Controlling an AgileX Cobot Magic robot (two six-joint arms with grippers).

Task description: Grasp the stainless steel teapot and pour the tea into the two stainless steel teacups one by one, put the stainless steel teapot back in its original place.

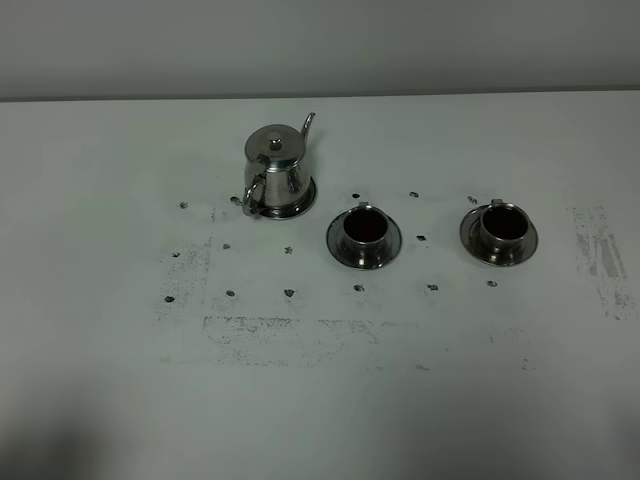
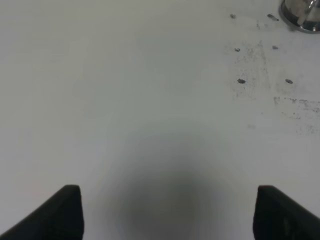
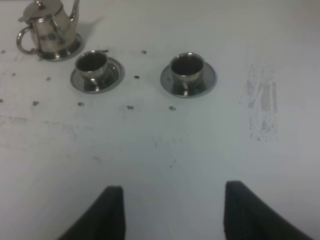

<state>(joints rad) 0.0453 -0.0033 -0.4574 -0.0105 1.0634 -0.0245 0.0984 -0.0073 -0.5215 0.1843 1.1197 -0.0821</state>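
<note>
A stainless steel teapot (image 1: 277, 172) is standing upright on the white table (image 1: 100, 380), lid on and spout pointing away, beside two steel teacups (image 1: 364, 228) (image 1: 501, 226) sitting on saucers in a row, seemingly staged for pouring. Both the left gripper (image 2: 167, 212) and right gripper (image 3: 172, 212) are hovering well back, jaws partly open and holding nothing.

Black, wedge-shaped fingers (image 2: 60, 212) on both grippers

White table (image 1: 100, 400): teapot (image 1: 277, 170), two teacups (image 1: 365, 237).
</note>
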